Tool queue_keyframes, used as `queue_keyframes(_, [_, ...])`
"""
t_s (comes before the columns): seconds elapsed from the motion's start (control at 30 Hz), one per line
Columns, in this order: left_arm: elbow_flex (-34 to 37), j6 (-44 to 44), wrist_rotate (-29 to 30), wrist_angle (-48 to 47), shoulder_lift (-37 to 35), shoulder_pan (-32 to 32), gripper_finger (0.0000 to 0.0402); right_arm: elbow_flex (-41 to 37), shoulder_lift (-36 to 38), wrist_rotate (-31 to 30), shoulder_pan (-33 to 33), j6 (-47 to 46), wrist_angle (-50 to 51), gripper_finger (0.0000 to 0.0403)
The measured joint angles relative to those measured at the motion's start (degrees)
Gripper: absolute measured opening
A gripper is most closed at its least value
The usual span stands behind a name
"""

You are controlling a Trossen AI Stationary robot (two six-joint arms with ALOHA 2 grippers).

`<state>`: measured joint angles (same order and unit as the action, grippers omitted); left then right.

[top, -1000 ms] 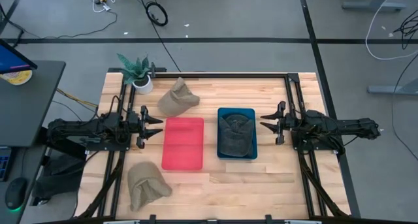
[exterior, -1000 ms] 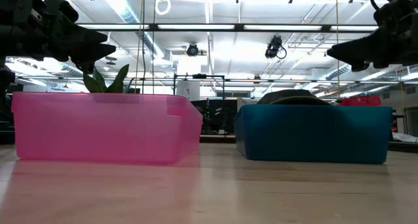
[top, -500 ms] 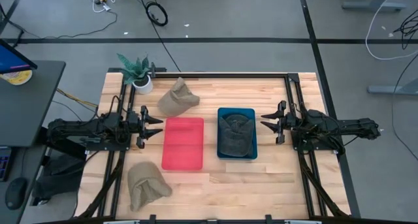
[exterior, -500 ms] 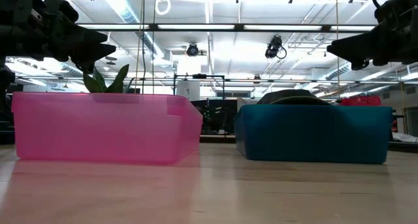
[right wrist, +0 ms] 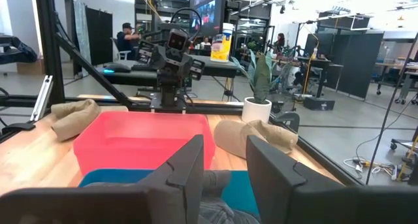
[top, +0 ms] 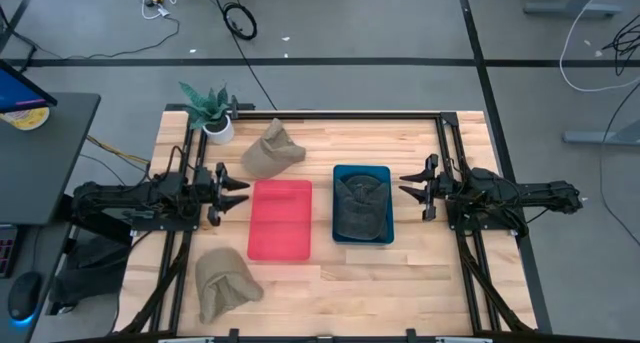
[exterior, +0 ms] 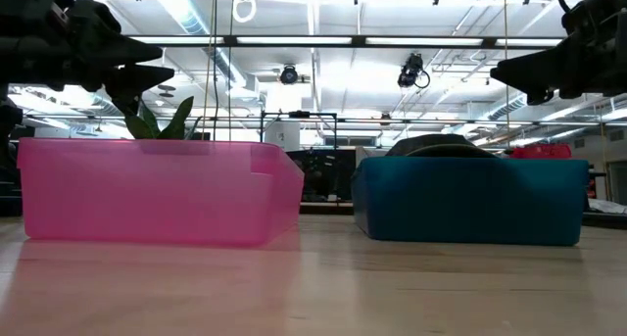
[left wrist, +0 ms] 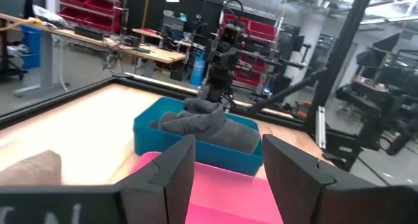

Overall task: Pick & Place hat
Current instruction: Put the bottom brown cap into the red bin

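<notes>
The worktop point(top: 410, 258) carries two bins side by side at its middle: a red bin point(top: 280, 219), bare inside, and a blue bin point(top: 362, 203) with a dark hat point(top: 360, 205) already lying in it, so one placement looks done. Two tan hats are loose: one point(top: 271, 150) near the far edge beside the plant point(top: 210, 113), one point(top: 223, 283) by the near left corner. The red bin looks meant for them. Left gripper point(top: 236, 191) hangs just off the red bin's left side, fingers partly open, holding nothing, seemingly ready for a tan hat. Right gripper point(top: 412, 186) hangs just off the blue bin's right side, fingers partly parted, empty, apparently waiting.
</notes>
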<state>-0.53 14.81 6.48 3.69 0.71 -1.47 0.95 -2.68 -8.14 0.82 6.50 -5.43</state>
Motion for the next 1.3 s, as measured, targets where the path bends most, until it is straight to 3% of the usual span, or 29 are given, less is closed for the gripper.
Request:
queue_keyframes(0.17, [0.00, 0.38, 4.35, 2.11, 0.02, 0.01, 0.0183, 0.00, 0.00, 0.01, 0.00, 0.00, 0.00, 0.0118])
queue_keyframes(0.37, [0.02, 8.10, 6.65, 7.75, 0.02, -0.01, 0.0183, 0.00, 0.00, 0.02, -0.01, 0.00, -0.01, 0.0118])
queue_keyframes(0.43, [0.01, 12.58, 4.34, 10.46, 0.02, -0.02, 0.0183, 0.00, 0.00, 0.00, -0.02, 0.00, 0.00, 0.0118])
queue_keyframes(0.63, [0.00, 20.94, -11.85, 24.53, 0.02, -1.17, 0.0183, 0.00, 0.00, 0.01, -0.02, 0.01, 0.00, 0.0118])
queue_keyframes(0.73, [0.01, 18.38, -14.06, 31.54, 0.02, -4.40, 0.0183, 0.00, 0.00, 0.00, 0.00, 0.00, 0.00, 0.0118])
queue_keyframes(1.1, [0.02, 7.06, -12.70, 42.75, 0.02, -18.02, 0.0183, 0.00, 0.00, 0.02, 0.00, 0.00, 0.00, 0.0118])
queue_keyframes(1.3, [-2.85, -0.14, -12.32, 43.56, 2.31, -25.25, 0.0183, 0.00, 0.00, 0.01, -0.01, 0.01, -0.02, 0.0118])
